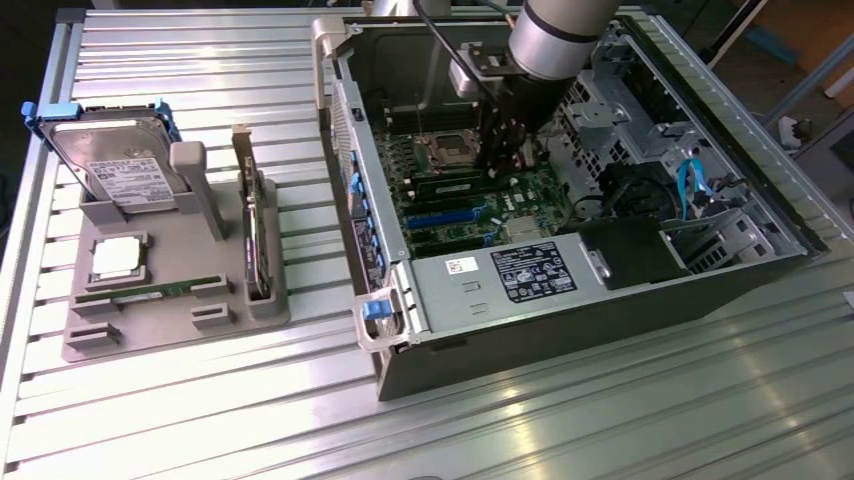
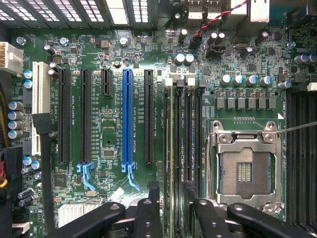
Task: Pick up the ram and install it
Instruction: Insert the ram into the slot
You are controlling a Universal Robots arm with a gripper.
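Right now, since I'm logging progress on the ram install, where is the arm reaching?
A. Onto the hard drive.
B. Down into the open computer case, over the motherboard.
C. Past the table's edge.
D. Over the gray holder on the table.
B: the arm goes down into the open computer case and ends over the green motherboard, well apart from the gray holder.

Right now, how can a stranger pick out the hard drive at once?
Find the grey holder at the exterior view's left, beside the open computer case. The hard drive stands at its far end, a silver box with a white label. Unlike the thin card beside it, it has blue tabs on its frame.
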